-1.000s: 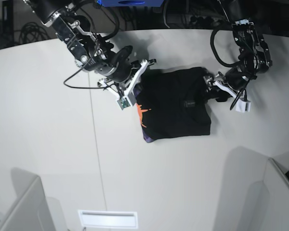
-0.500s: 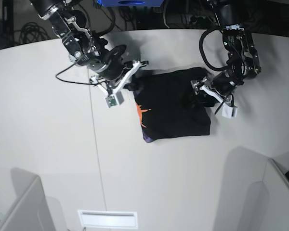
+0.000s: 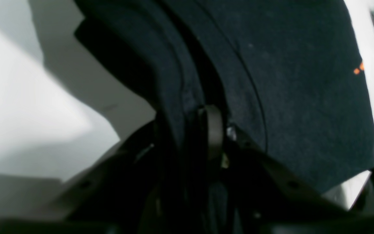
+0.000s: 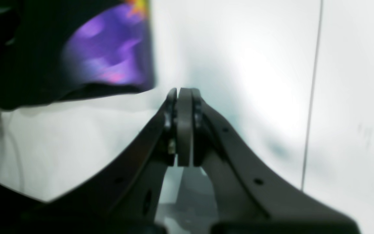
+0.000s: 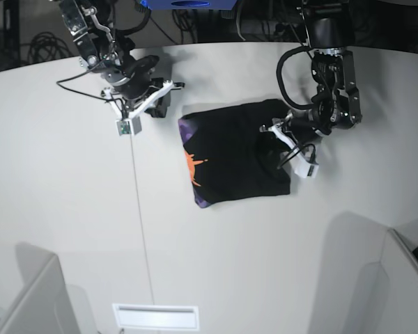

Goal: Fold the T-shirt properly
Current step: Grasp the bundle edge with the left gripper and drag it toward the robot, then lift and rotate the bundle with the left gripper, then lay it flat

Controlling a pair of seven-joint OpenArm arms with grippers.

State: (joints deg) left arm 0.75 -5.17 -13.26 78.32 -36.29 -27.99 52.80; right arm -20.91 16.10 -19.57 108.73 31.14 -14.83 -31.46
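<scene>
The black T-shirt point(image 5: 230, 156) lies folded into a rough rectangle at the middle of the white table point(image 5: 70, 209), its orange and purple print along the left edge. My left gripper point(image 5: 270, 148) sits at the shirt's right side. In the left wrist view this gripper point(image 3: 200, 130) is shut on dark layers of the T-shirt point(image 3: 287, 97). My right gripper point(image 5: 161, 104) hovers up and to the left of the shirt, apart from it. Its pads point(image 4: 184, 130) press together with nothing between them, and the purple print point(image 4: 105, 48) shows blurred at upper left.
A thin seam point(image 5: 136, 209) runs down the table left of the shirt. A white slotted plate point(image 5: 155, 316) lies at the front edge. Grey panels stand at the lower left point(image 5: 28, 299) and lower right point(image 5: 397, 285). Cables and dark gear crowd the back.
My right gripper has drawn away up and left from the shirt's left edge. The left gripper moved in over the right edge and closed on the cloth. The shirt shifted slightly left.
</scene>
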